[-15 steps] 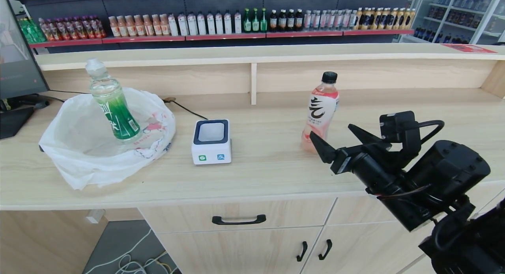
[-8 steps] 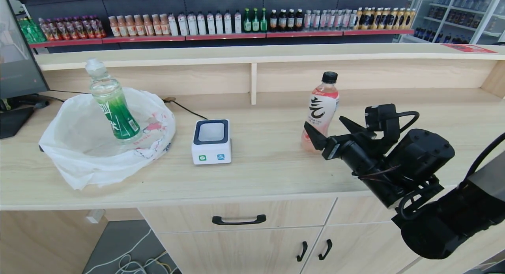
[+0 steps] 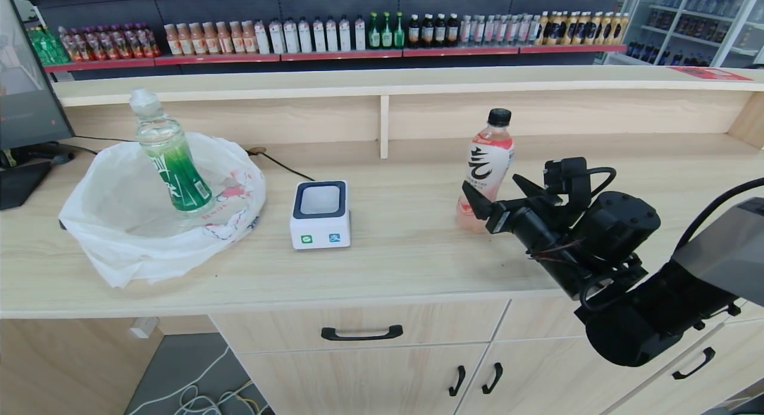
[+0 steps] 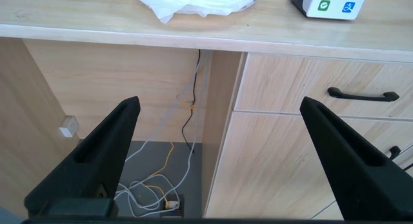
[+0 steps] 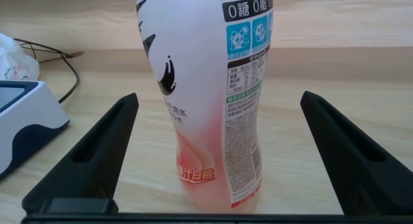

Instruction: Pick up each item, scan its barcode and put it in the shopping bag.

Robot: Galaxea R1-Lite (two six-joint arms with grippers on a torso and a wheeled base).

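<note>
A pink drink bottle (image 3: 486,167) with a black cap stands upright on the wooden counter (image 3: 406,248), right of centre. My right gripper (image 3: 498,191) is open with a finger on either side of it, fingertips level with the lower body, not touching. Up close the pink bottle (image 5: 213,101) stands between and beyond the open right gripper (image 5: 216,153). A green-labelled bottle (image 3: 170,155) stands in the white shopping bag (image 3: 155,218) at the left. The white barcode scanner (image 3: 320,215) sits mid-counter. My left gripper (image 4: 219,159) is open, above counter height, facing the cabinet front.
A monitor (image 3: 27,86) stands at the far left edge. A raised shelf ledge (image 3: 382,83) runs behind the counter, with a divider post (image 3: 384,125). A cable (image 3: 286,164) runs from the scanner toward the back. Drawers with black handles (image 3: 361,332) sit below.
My right arm has moved forward and left toward the pink bottle, bringing the open fingertips up beside its lower half. The bottles, bag and scanner have not moved.
</note>
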